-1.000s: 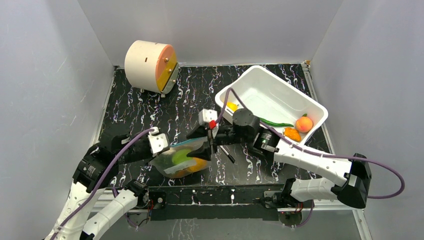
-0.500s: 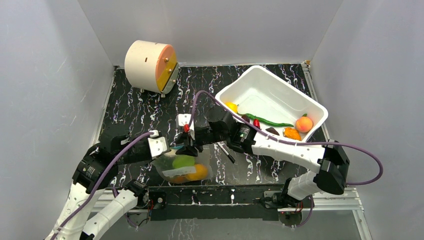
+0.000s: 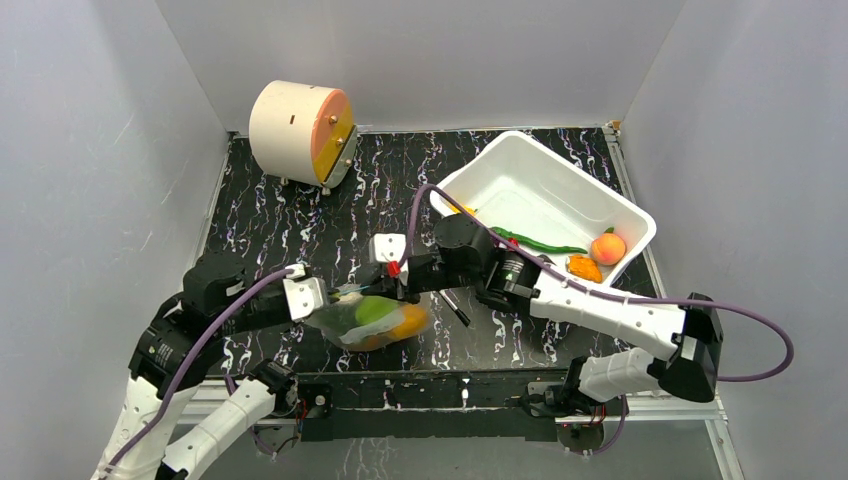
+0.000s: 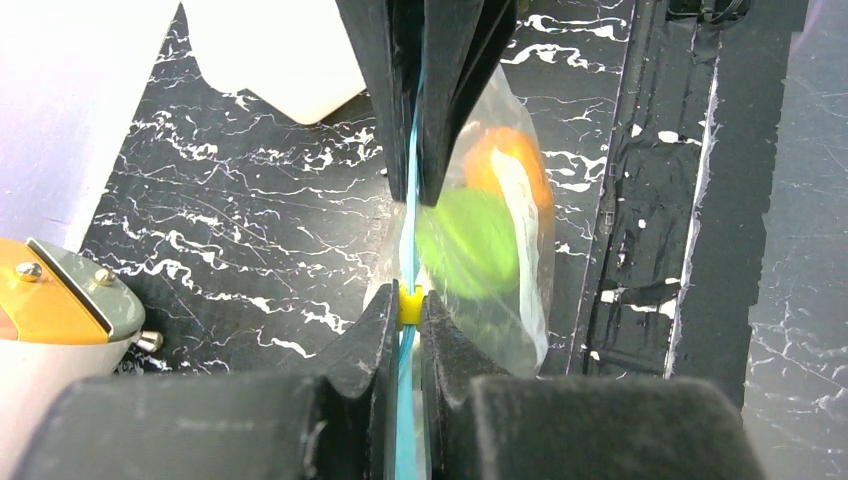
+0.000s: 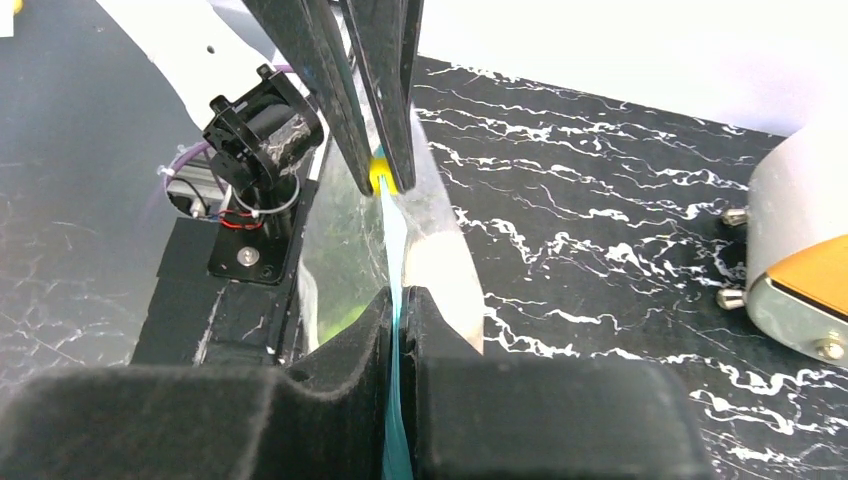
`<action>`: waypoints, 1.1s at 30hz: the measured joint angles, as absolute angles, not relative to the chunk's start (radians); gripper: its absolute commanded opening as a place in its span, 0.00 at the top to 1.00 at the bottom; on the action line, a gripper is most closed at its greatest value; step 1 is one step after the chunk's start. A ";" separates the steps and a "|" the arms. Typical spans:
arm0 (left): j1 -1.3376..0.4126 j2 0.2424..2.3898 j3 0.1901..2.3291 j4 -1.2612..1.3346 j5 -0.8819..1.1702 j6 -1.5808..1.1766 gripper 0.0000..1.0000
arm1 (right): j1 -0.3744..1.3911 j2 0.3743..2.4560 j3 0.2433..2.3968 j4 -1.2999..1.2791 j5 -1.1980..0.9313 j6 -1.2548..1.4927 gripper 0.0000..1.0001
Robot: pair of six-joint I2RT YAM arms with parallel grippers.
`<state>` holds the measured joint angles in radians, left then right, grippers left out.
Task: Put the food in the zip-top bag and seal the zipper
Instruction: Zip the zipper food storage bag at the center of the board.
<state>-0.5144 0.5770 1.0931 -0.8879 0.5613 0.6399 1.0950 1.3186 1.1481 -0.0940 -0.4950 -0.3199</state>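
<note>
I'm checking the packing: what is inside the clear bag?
Inside the bag, a green piece and an orange piece show. A white label covers part of the orange one; anything behind them cannot be seen.

So the clear crinkly plastic zip-top bag (image 3: 378,325) hangs front-middle above the black marbled table (image 3: 300,230) with green and orange toy fruits (image 3: 375,312) inside. The left gripper (image 3: 328,306) is clamped on the left end of its blue-teal zipper strip (image 4: 409,210), and the right gripper (image 3: 385,292) is clamped on the strip right beside it. A thin black pen (image 3: 456,308) lies just right of the bag, a white rectangular plastic tub (image 3: 640,215) holding a peach-like toy fruit (image 3: 607,246) is back right, and a cream drum-shaped cylinder (image 3: 295,130) is back left.
</note>
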 measured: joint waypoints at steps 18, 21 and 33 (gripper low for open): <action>-0.514 0.551 1.108 -0.922 0.445 0.618 1.00 | 0.884 1.118 1.062 -0.207 -0.506 -0.344 1.00; -0.515 0.550 1.108 -0.913 0.431 0.617 1.00 | 0.873 1.118 1.062 -0.215 -0.524 -0.341 1.00; -0.517 0.525 1.153 -0.904 0.205 0.573 0.43 | 0.825 1.146 1.014 -0.182 -0.617 -0.281 1.00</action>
